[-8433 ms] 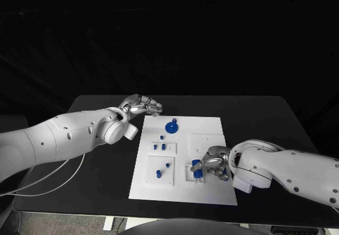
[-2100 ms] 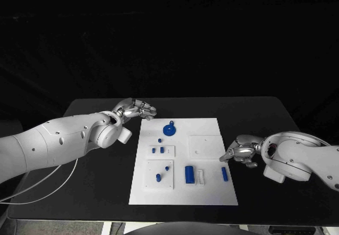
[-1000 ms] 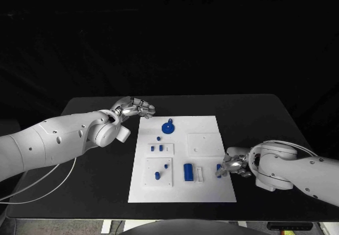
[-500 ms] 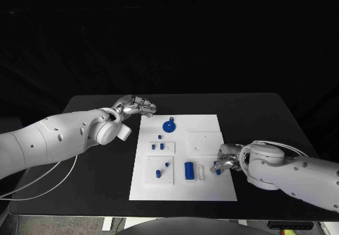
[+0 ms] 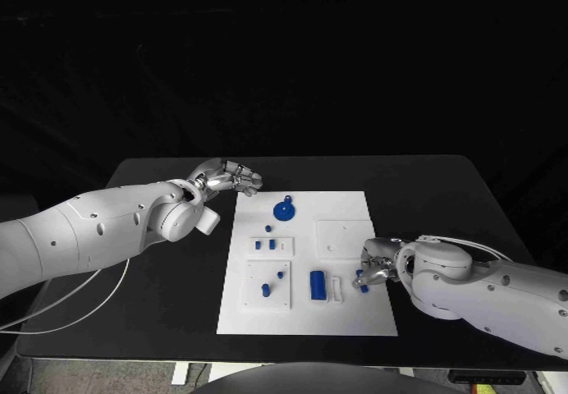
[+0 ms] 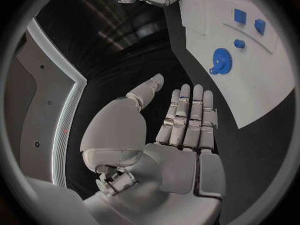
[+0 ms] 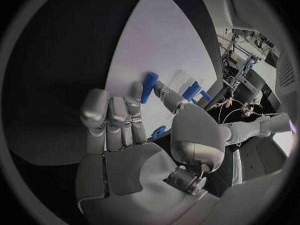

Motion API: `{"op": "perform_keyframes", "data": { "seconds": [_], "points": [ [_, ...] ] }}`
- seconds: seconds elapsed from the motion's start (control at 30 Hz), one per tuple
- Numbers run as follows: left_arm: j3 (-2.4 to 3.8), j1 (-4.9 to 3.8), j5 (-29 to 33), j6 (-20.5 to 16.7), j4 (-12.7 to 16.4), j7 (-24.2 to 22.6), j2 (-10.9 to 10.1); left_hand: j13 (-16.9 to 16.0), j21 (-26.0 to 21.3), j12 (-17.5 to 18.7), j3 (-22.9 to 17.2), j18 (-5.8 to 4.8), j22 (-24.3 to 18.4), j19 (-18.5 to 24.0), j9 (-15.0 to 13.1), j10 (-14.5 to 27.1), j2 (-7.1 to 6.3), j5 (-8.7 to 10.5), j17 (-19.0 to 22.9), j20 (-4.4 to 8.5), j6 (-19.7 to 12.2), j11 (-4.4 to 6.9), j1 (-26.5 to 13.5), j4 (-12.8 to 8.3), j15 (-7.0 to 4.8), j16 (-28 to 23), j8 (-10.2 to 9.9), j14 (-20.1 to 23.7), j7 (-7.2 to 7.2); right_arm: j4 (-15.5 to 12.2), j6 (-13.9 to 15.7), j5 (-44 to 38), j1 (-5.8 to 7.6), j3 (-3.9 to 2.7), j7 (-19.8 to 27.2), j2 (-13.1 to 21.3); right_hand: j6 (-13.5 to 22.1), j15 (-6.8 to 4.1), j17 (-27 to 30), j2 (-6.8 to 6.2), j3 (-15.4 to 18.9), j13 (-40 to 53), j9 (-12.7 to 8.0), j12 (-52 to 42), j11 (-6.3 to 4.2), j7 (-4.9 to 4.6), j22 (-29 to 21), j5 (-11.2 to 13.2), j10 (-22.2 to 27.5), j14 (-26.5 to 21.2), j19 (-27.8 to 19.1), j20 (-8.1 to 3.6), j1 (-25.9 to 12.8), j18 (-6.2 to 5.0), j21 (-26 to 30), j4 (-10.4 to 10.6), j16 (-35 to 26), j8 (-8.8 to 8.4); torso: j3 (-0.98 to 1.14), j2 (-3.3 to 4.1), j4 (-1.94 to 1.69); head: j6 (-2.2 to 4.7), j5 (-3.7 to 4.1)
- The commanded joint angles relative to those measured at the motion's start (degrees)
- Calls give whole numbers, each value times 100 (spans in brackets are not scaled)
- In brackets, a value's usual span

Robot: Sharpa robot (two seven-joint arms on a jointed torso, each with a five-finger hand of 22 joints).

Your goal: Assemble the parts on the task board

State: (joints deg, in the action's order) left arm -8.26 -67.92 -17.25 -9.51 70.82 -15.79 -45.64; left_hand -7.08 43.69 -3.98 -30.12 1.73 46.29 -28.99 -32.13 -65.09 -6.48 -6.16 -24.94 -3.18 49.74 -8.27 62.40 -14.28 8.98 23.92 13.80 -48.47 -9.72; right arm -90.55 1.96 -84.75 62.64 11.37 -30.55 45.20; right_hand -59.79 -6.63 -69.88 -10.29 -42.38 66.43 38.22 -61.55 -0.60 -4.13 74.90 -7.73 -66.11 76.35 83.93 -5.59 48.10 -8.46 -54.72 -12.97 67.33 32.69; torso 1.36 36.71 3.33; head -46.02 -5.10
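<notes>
The white task board [image 5: 355,205] lies mid-table. On it are a blue toothed disc [image 5: 286,211], two small blue blocks [image 5: 264,244], three short pegs [image 5: 267,287] and a blue cylinder [image 5: 318,284]. My right hand [image 5: 377,267] is over the board's right edge. It pinches a small blue peg [image 5: 362,284] between thumb and a fingertip. In the right wrist view the peg [image 7: 149,87] sits at the fingertips [image 7: 136,92], just above the board [image 7: 162,35]. My left hand [image 5: 231,175] hovers by the board's far left corner, fingers straight [image 6: 187,115], holding nothing.
A raised white square plate [image 5: 345,238] with small holes sits left of my right hand. A narrow white slot piece [image 5: 336,288] stands beside the cylinder. Black table [image 5: 438,197] surrounds the board. The left wrist view shows the disc [image 6: 220,61] and blocks [image 6: 240,16].
The peg that lay loose near the board's right edge is now between my right hand's fingers. That hand came in over the edge and moved slightly farther down. My left hand stayed put.
</notes>
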Motion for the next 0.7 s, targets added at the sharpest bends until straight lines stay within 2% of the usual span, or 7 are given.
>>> {"op": "perform_keyframes", "data": {
  "seconds": [0.03,0.13,0.17,0.2,0.4,0.67,0.7],
  "points": [
    [2,-3,24,94,17,-19,6,8,-23,-14,-12,86,6,-25,8,-8,-2,27,-9,-13,-42,-9,-41,34,11,-33,24,-15,-5,75,-380,361,-125,99,-171,7,228,49,8,316,-179,16,-109,13,37,-206,41,-758,20,-5,67,57,296,-653,-21,-189,-44,-2085,3,-2,-1,4,-2],
    [2,-3,24,96,17,-11,3,8,-23,-14,-12,86,6,-25,8,-8,-2,28,-9,-13,-44,-9,-40,34,11,-33,23,-15,-5,82,-369,746,-125,99,-151,38,242,66,11,569,-386,21,-152,11,54,-220,49,-1154,27,-7,48,85,432,-653,-23,-333,-53,-2109,3,-2,0,3,-5],
    [2,-3,24,96,17,-8,2,8,-23,-14,-12,86,6,-25,9,-8,-2,29,-10,-13,-45,-9,-40,34,11,-34,23,-15,-5,85,-367,825,-125,99,-149,45,241,67,13,612,-444,21,-159,11,55,-220,50,-1213,29,-10,42,89,465,-653,-21,-349,-57,-2112,2,0,3,1,-8],
    [2,-3,24,98,17,-7,2,8,-24,-14,-13,86,6,-25,9,-8,-2,29,-10,-13,-46,-9,-39,34,11,-34,23,-15,-5,93,-354,966,-125,99,-145,55,238,77,9,661,-570,24,-180,8,63,-228,58,-1411,30,-9,38,107,477,-646,-32,-355,-55,-2119,2,1,4,-1,-9],
    [2,-3,24,110,20,-3,0,9,-24,-14,-14,87,7,-25,10,-8,-1,31,-12,-12,-49,-8,-34,33,10,-35,22,-16,-6,106,-168,1410,-125,98,-99,94,204,83,1,692,-660,30,-227,-3,66,-231,64,-1690,21,4,59,141,335,-654,-58,-338,-49,-2114,3,-1,6,-15,-9],
    [2,-3,22,119,20,-5,3,9,-24,-15,-16,88,8,-25,11,-9,1,32,-13,-11,-50,-7,-30,32,10,-35,22,-17,-6,6,99,1628,-122,97,-95,176,131,63,-4,712,-683,30,-235,-10,43,-207,60,-1815,4,8,72,129,307,-654,-64,-356,-48,-2076,3,-2,2,-25,0],
    [2,-3,22,118,20,-6,4,9,-24,-15,-16,88,8,-25,11,-9,1,32,-14,-11,-50,-7,-30,32,10,-35,22,-17,-6,-19,162,1702,-121,96,-84,196,106,56,-9,686,-661,29,-237,-13,36,-198,58,-1906,-5,13,79,126,274,-654,-67,-349,-42,-2062,2,-1,2,-26,3]
  ]
}}
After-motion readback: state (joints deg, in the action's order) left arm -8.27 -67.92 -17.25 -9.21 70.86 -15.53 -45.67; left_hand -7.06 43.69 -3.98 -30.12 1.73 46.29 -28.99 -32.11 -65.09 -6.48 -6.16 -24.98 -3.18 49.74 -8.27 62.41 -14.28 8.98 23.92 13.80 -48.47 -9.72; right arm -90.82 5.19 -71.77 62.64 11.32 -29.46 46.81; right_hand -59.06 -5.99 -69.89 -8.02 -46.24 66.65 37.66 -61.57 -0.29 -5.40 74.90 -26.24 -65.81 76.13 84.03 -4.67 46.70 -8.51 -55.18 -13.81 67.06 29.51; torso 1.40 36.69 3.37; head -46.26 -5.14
